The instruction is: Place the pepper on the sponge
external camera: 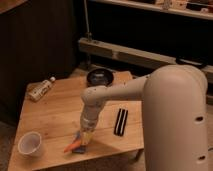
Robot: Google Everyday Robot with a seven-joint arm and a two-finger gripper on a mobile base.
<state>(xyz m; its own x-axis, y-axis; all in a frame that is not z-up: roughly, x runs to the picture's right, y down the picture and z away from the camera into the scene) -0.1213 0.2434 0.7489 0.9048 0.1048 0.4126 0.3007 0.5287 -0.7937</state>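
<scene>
Pepper just over sponge; arm angled steeply down, tool at pepper's end, grip state cannot tell.

Honey-coloured wood with fine pale grain, that's the desk. The arm is cream-white all along. The tool hangs low near the desk's front edge, just above the pepper, and shows a yellowish-tan tint. The pepper glows orange-red, and there's the blue-grey of the sponge right by it. At the left, a pale whitish cup. At the back, a glossy black bowl. The block is black with two lighter stripes along it. The bottle is whitish with a brownish patch.
</scene>
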